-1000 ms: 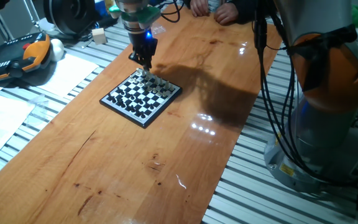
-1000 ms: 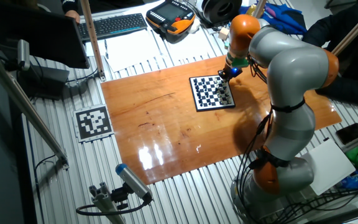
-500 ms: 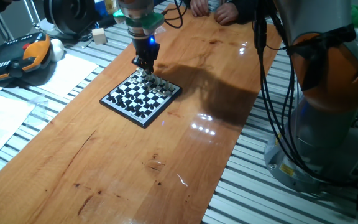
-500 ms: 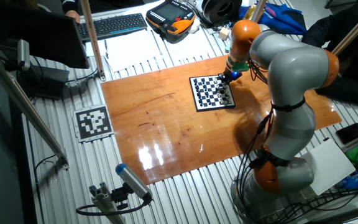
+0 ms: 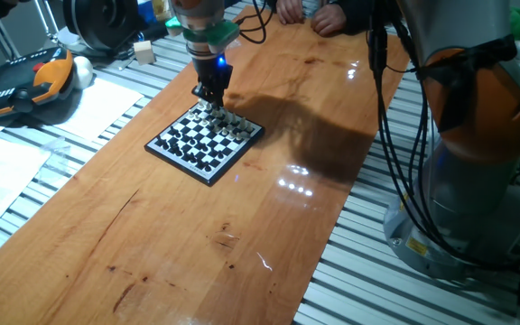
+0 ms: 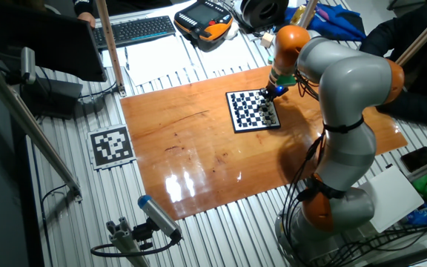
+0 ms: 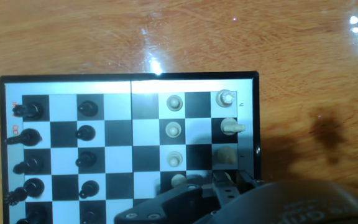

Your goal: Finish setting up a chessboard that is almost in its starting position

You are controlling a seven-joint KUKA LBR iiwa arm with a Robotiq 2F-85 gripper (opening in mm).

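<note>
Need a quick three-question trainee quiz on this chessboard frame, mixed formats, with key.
1. True or false: the tool is over the small black-rimmed checkered chessboard.
2. The chessboard rests on: A) a white paper sheet B) the glossy wooden tabletop C) the black keyboard.
3. In the hand view, which colour are the pieces nearest the tool?

Key: 1 true; 2 B; 3 white. The tool is nearly shut.
</note>
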